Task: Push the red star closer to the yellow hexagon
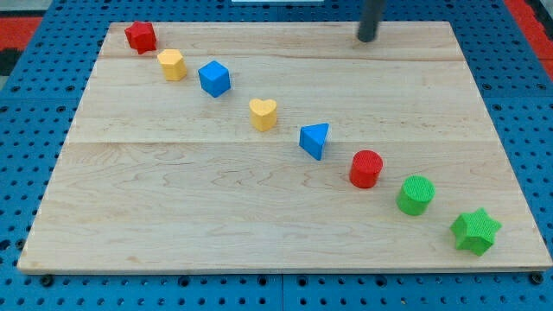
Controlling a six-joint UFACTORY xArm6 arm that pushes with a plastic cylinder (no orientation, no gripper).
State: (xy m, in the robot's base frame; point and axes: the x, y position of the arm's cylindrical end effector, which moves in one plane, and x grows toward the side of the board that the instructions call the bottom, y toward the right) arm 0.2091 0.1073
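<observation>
Eight blocks lie on the board (173, 216) in one diagonal line, with the yellow heart (263, 113) near its middle. Up-left of the heart come the blue cube (213, 78), the yellow hexagon (172, 64) and, farthest, the red star (140, 36) set apart from the hexagon. Down-right of the heart follow the blue wedge (315, 140), red cylinder (365, 168), green cylinder (416, 194) and green star (475, 231). My tip (368, 38) stands up-right of the heart, well apart from every block.

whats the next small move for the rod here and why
Probably sweep my tip along the view's top edge to just beyond the red star. The star sits apart from the yellow hexagon, up and left of it, so pushing must start from its far side.
</observation>
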